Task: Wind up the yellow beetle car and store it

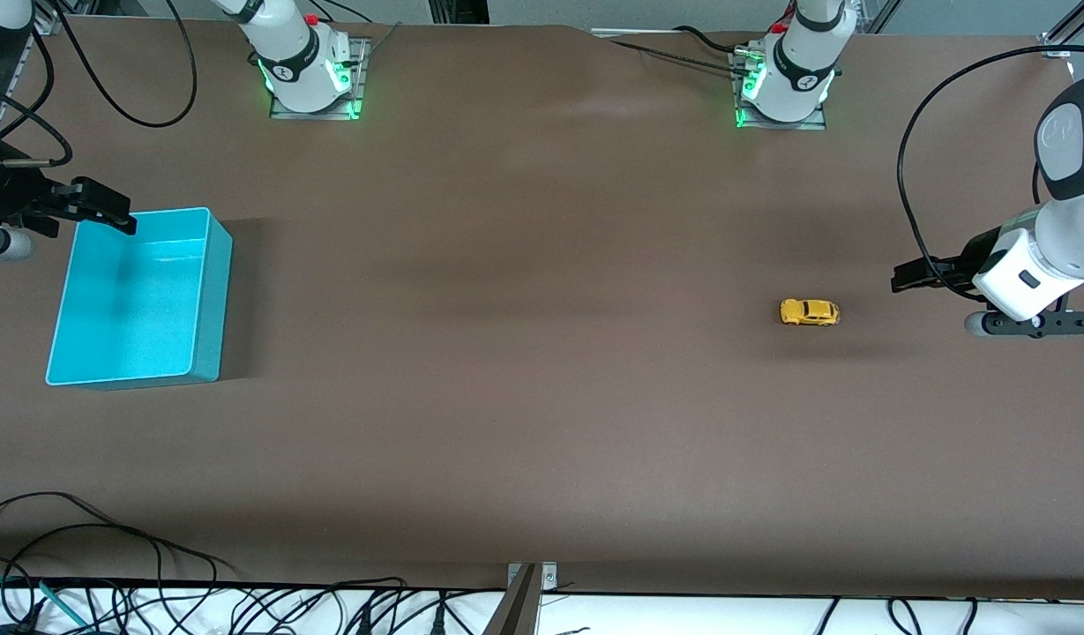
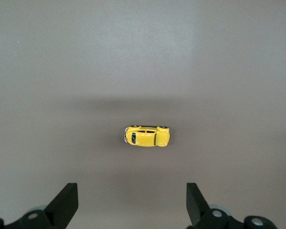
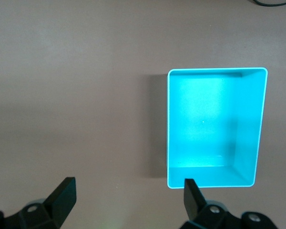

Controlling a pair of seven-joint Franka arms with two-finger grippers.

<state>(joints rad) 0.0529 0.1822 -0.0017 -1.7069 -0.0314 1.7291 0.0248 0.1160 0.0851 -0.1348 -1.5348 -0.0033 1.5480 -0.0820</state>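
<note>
The yellow beetle car [image 1: 809, 312] sat on its wheels on the brown table [image 1: 524, 370], toward the left arm's end and well apart from the turquoise bin [image 1: 208, 300], which stood at the right arm's end.

The left gripper [image 1: 903, 277] hung in the air over the table near that end, just beside the car rather than over it. In the left wrist view its two black fingers [image 2: 66, 202] stood wide apart with nothing between them. The car [image 2: 147, 136] lay ahead of the fingertips, roughly centred on the gap between them but clear of both, with bare table between it and either tip. Its long side ran across the gap, from one finger toward the other.

The right gripper [image 1: 109, 212] waited over the bin's rim, at the corner farthest from the front camera. The right wrist view showed its fingers [image 3: 62, 195] also spread wide and holding nothing. One fingertip lined up with the bin's [image 3: 169, 124] near corner, the other with bare table beside it. The bin stood open-topped, and its turquoise floor showed plainly. The car was well away from these fingers.
</note>
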